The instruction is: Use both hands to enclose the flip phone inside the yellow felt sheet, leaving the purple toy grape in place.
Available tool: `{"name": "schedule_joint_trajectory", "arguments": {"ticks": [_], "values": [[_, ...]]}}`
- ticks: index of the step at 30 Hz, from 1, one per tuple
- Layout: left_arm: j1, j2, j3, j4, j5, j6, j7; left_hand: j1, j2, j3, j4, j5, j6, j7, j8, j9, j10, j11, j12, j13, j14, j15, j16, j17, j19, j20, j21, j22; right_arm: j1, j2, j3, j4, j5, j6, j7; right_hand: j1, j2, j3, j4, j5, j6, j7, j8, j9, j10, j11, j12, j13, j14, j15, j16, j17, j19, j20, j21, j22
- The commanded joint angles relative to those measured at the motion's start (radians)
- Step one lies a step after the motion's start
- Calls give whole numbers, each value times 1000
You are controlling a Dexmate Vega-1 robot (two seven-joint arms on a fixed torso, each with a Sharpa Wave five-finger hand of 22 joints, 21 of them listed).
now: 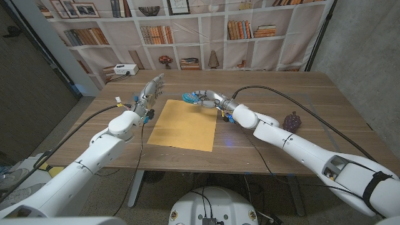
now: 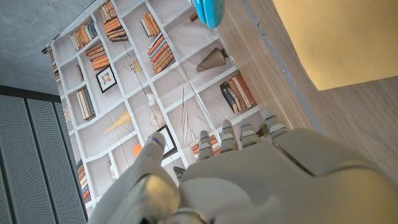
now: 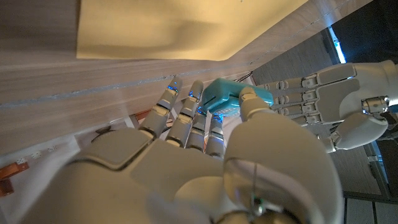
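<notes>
Your right hand (image 1: 208,99) grips the small turquoise flip phone (image 1: 192,97) just above the far edge of the flat yellow felt sheet (image 1: 184,125), which lies on the wooden table (image 1: 281,87) between your arms. In the right wrist view, thumb and fingers (image 3: 177,109) close around the phone. Your left hand (image 1: 150,90) stands beside the sheet's far left corner, fingers straight and apart, holding nothing. The purple toy grape (image 1: 291,120) sits well apart, by your right forearm.
</notes>
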Motion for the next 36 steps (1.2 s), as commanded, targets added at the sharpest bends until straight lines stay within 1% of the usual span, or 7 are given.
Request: {"name": "schedule_joint_trajectory", "arguments": {"ticks": [1, 2, 4, 7, 9, 21, 36], "values": [[-25, -9, 16, 15, 3, 6, -9, -12, -1, -6, -2, 4, -3, 4, -2, 5, -4, 4, -4, 3, -1, 1, 2, 4, -10, 1, -5, 4, -20, -63, 7, -119, -100, -184, -53, 5, -21, -14, -8, -2, -2, 9, 14, 4, -12, 8, -7, 1, -20, -66, -8, -1, -8, 9, -1, 2], [-28, -11, 17, 17, 2, 7, -9, -12, -1, -6, -2, 4, -2, 4, -2, 5, -5, 3, -4, 3, -1, 0, 2, 4, -10, 1, -5, 4, -25, -64, 9, -107, -96, -156, -72, 8, -16, -14, -10, 0, 23, 9, 25, 4, 17, 4, 3, 1, -14, -65, -5, 1, -13, 7, -2, 2], [-32, -14, 20, 20, 3, 10, -8, -12, -1, -6, -2, 4, -3, 4, -2, 5, -4, 3, -3, 3, -2, 0, 2, 4, -10, 2, -6, 4, -35, -65, 11, -86, -95, -96, -117, 42, 16, 11, -24, 2, 186, -2, 87, 7, 199, -20, 77, 12, 89, -96, 36, 7, 27, -10, 17, 2], [-39, -18, 22, 26, 1, 10, -11, -13, -1, -6, -2, 4, -10, 0, -5, 5, -7, 3, -4, 3, -2, 0, 2, 4, -10, 2, -6, 4, -47, -72, 1, -84, -134, -54, -173, 124, 37, 81, -29, -1, 507, 2, 217, 21, 497, -44, 229, 60, 284, -134, 133, 63, 82, -41, 53, 5], [-42, -18, 24, 26, 3, 11, -9, -13, 0, -6, -2, 4, -12, -2, -5, 5, -7, 3, -4, 3, -2, 0, 2, 4, -10, 2, -7, 4, -44, -81, -7, -77, -126, -11, -150, 144, 28, 86, -34, -3, 568, 6, 243, 20, 553, -37, 263, 76, 329, -140, 164, 91, 88, -46, 60, 5], [-44, -19, 27, 18, 7, 23, 6, -15, 0, -6, -1, 5, -17, -2, -6, 5, -12, 2, -6, 3, -5, 0, 1, 4, -12, 2, -9, 4, -42, -68, -39, -51, -98, 173, -49, 164, 16, 96, -43, 3, 611, 24, 261, 19, 588, -35, 291, 95, 337, -141, 160, 100, 94, -49, 70, 5], [-49, -22, 32, 18, 10, 27, 8, -17, 0, -6, -1, 5, -17, -2, -5, 5, -13, 1, -6, 3, -5, 0, 2, 4, -13, 2, -11, 5, 26, -17, -125, 41, -329, 215, -110, 172, 9, 99, -47, 4, 618, 14, 263, 16, 584, -43, 292, 99, 324, -149, 147, 103, 90, -51, 73, 4]]}}
